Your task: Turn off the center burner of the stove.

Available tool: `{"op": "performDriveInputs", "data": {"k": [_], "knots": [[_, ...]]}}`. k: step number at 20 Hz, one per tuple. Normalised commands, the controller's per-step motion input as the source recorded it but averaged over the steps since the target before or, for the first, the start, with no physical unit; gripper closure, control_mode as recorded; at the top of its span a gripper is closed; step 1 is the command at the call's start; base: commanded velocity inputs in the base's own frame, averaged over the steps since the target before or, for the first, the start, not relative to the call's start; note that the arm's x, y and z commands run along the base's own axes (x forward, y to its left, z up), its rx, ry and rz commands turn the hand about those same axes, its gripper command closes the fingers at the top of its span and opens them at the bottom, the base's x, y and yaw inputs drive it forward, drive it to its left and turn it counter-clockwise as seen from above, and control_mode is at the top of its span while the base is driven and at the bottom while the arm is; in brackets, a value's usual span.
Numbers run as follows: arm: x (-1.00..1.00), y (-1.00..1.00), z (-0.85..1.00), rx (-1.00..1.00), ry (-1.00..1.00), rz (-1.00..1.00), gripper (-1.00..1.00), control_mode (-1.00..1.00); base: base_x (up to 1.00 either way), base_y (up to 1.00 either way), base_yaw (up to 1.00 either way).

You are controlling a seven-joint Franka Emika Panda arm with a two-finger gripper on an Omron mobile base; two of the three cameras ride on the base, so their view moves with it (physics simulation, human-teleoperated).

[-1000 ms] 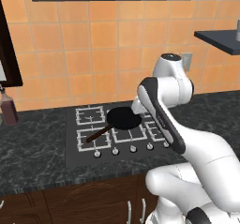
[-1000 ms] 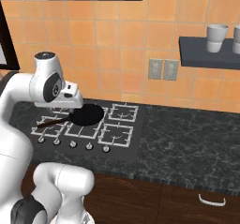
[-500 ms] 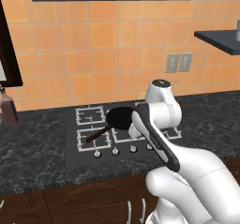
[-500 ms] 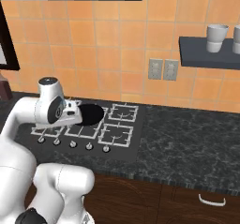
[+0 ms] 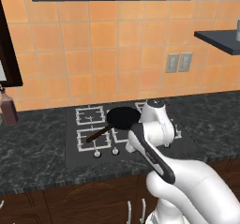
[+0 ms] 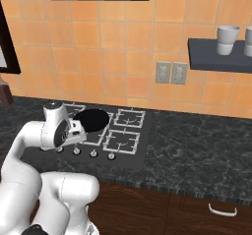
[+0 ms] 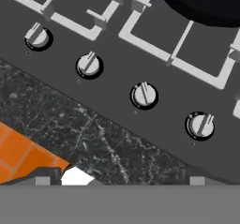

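Arm has dropped over the last second: the wrist sat above the pan level, now it's down low over the front edge of the stove [image 5: 70, 153]. Base hasn't moved; the scene framing is unchanged.

Nearest in hand view: dark speckled counter [image 7: 70, 134] at 7 o'clock, then the stove's front strip with four knobs in a diagonal row running from 10 o'clock to 4 o'clock. Knob closest to frame center [image 7: 144, 95] is just right of middle, its ridge near upright in the frame; neighbours at [image 7: 88, 64] and [image 7: 200, 124]. Which of these drives the center burner I can't tell from here: the fifth knob is off-frame.

Gripper: only the fingertip stubs [image 7: 196, 179] show at the bottom edge, spread toward both sides, looks open, nothing between them. Not touching any knob yet.

Farther: grates, then the black pan [image 7: 206, 3] at 1 o'clock. In the left base view the pan [image 5: 123, 117] covers the center burner [image 5: 129, 130] mid-cooktop, handle pointing toward 8 o'clock.

Read: approach phase nearly done, knob selection and grasp not done yet. Risk is picking the wrong knob.
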Motion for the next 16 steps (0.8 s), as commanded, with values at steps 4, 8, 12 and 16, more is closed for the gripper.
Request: {"op": "performDriveInputs", "data": {"k": [4, 8, 12, 16], "knots": [[0.26, 0.0, -0.38, 0.0, 0.0, 0.0, -1.0, -1.0, 0.0, 0.0, 0.0], [0.28, 0.0, -0.28, 0.0, 0.0, 0.0, -1.0, -1.0, 0.0, 0.0, 0.0], [0.19, 0.0, -0.21, 0.0, 0.07, 0.0, -1.0, -1.0, 0.0, 0.0, 0.0], [0.23, 0.0, -0.23, 0.0, 0.2, 0.0, -1.0, -1.0, 0.0, 0.0, 0.0]]}}
